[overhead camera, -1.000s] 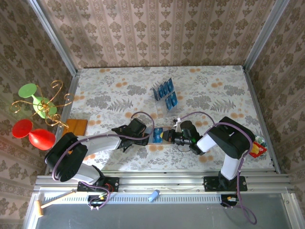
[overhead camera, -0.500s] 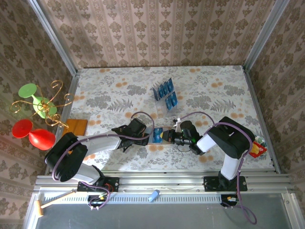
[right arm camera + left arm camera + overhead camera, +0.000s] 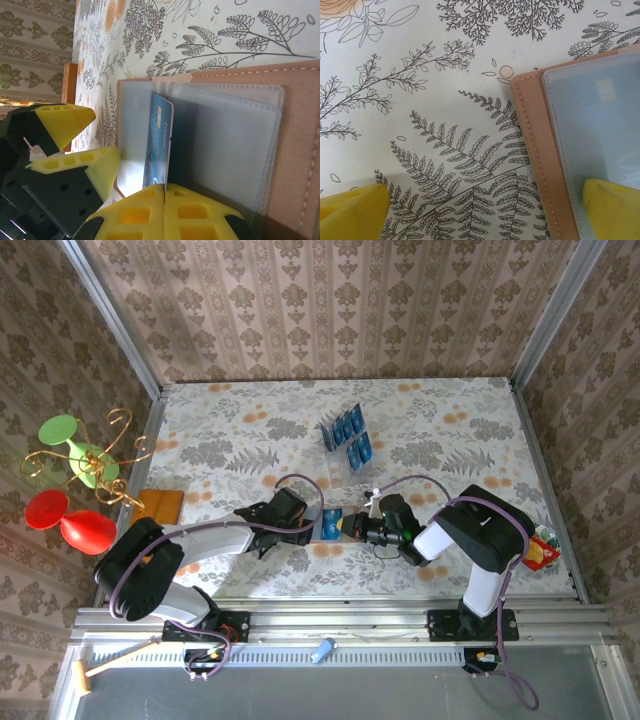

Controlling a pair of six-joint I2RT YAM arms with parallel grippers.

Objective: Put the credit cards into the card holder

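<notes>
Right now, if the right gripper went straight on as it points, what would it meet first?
Probably the card holder, whose clear pocket its blue card enters; the left gripper lies beyond.

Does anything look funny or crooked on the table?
One blue credit card sticks out of the open card holder's clear pocket, only partly in, pinched by the right tool. Nothing else stands out.

Tight at open tan leather-look wallet (image 3: 295,125): left yellow-fingered gripper (image 3: 308,528) spread on one side, right gripper (image 3: 350,526) pinching thin blue card (image 3: 159,145) opposite. Bare floral tabletop (image 3: 230,420) beyond.
</notes>
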